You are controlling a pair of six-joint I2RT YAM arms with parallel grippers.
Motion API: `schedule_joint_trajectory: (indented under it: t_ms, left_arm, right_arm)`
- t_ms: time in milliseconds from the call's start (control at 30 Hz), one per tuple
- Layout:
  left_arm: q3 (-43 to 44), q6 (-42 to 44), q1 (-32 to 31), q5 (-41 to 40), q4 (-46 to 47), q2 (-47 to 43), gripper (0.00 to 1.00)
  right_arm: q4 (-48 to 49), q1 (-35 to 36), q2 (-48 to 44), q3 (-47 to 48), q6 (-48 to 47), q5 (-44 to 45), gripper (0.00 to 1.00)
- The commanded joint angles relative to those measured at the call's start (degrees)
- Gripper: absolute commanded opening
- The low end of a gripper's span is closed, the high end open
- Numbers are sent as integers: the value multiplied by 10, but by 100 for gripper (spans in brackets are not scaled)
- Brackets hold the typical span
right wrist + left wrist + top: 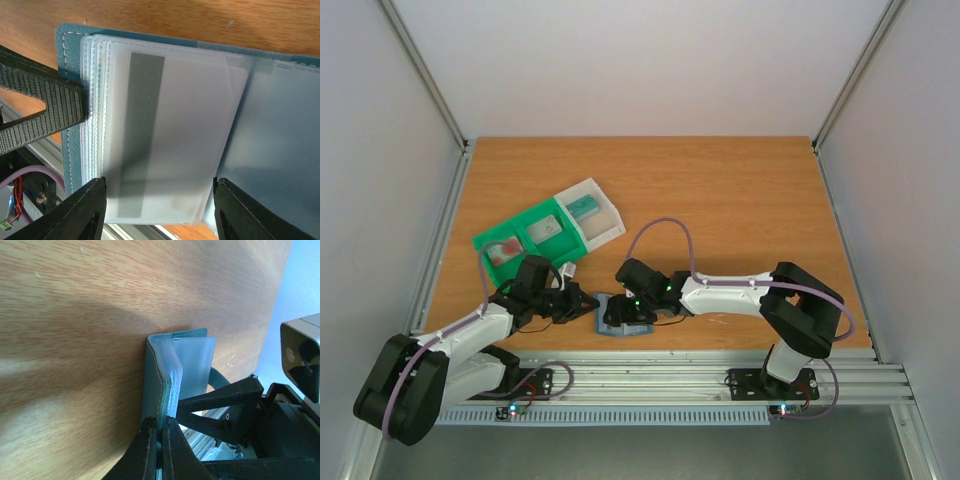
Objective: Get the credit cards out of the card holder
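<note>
The slate-blue card holder (636, 325) lies open near the table's front edge. My left gripper (582, 301) is shut on one cover edge of the card holder (156, 375), its fingers (146, 452) pinching the leather. My right gripper (623, 308) hangs over the card holder (280, 150) and is open, its fingertips (87, 210) wide apart on either side of a clear sleeve. A whitish credit card (165, 135) with a grey stripe sits in that sleeve. A whitish card with red marks (503, 250) lies in the tray.
A green-and-clear compartment tray (532, 222) stands behind the left gripper, with a teal card (583, 205) in its clear end. The metal rail (700, 375) runs along the table's front edge, just below the card holder. The left gripper's finger (40, 110) shows in the right wrist view.
</note>
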Motion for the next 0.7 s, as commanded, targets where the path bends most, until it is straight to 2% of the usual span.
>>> schedule_joint_trajectory:
  t_ms: [0, 667]
  left_arm:
    - [1, -1, -3, 11, 20, -6, 1]
    - [10, 3, -3, 12, 12, -2, 0]
  right_arm:
    - [4, 5, 15, 20, 8, -4, 60]
    - [-19, 9, 31, 32, -2, 3, 63]
